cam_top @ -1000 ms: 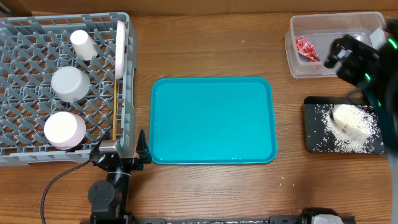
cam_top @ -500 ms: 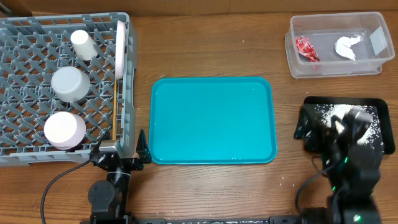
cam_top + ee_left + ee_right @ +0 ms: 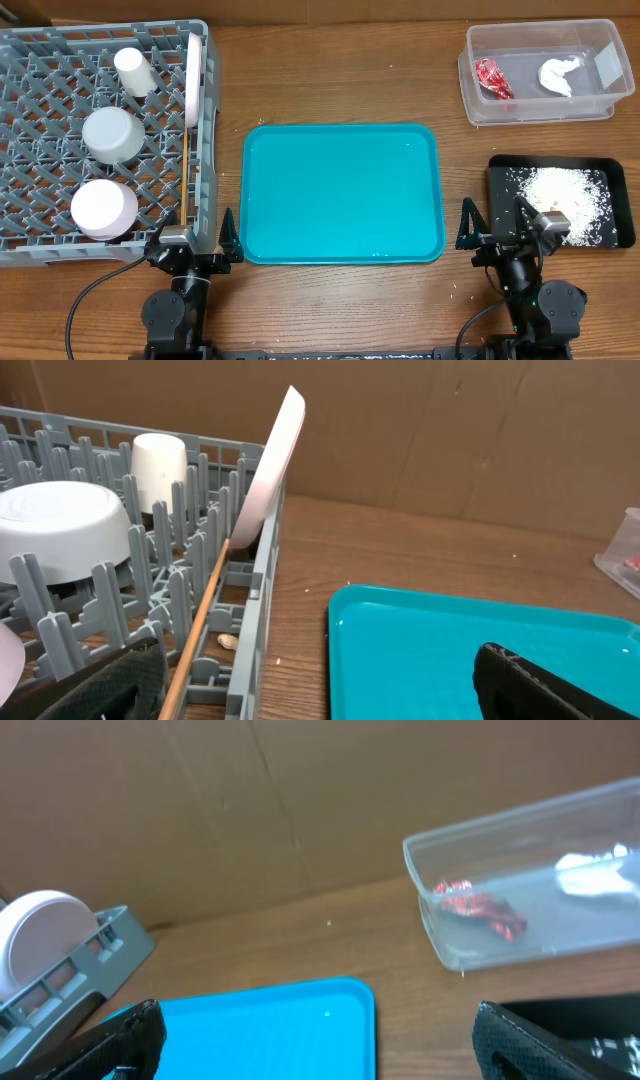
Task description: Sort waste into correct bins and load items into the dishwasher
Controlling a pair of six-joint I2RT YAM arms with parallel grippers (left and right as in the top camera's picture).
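My left gripper (image 3: 193, 250) sits at the near edge of the table (image 3: 330, 80), just off the rack's near-right corner. Its jaws are wide apart with nothing between them. My right gripper (image 3: 495, 232) is at the near edge too, beside the black tray's near-left corner, and is likewise spread wide and empty.

The waste looks sorted. The wrapper (image 3: 492, 78) and tissue (image 3: 558, 76) lie in the tub (image 3: 600, 105) at far right. The rice (image 3: 560, 192) is heaped in the black tray (image 3: 605, 238), near right.

The rack (image 3: 60, 252) at left holds everything else. The cup (image 3: 130, 70) is far, the grey bowl (image 3: 110, 135) is in the middle and the pink bowl (image 3: 103, 208) is near, all three upside down. The plate (image 3: 194, 80) stands on edge against the right wall. The chopsticks (image 3: 188, 170) lean along that same wall. The teal tray (image 3: 340, 190) in the centre is bare.

I judge this to be the closing step, with both arms parked and no item left to lift. All I can see loose is a few pale specks on the table near my right gripper, too small to name. If they are rice, the next move calls for a narrow, careful pinch or a sweep toward the black tray. Otherwise I have nothing to grasp.
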